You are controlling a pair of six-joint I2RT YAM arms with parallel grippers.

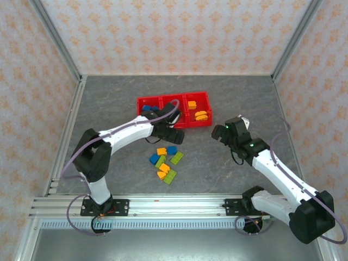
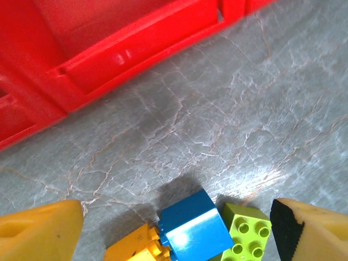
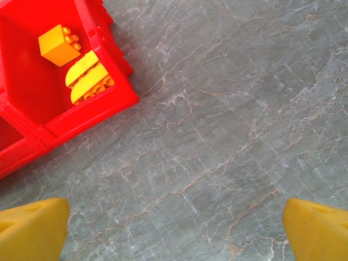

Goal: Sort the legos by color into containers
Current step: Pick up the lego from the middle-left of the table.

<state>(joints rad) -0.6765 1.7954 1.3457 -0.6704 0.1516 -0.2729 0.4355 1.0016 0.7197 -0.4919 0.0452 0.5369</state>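
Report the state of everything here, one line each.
left gripper, jaws open, empty, above the loose pile
right gripper, jaws open, empty, over bare table
containers, upright, open-topped
blue legos, lying in the left bin
orange-yellow legos, lying in the right bin
loose legos, unsorted, clustered on the table

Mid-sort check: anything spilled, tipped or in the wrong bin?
Nothing stands out. The containers sit upright: orange-yellow legos in the right one, blue legos in the left, the middle partly hidden by the left arm. Loose legos lie in front.
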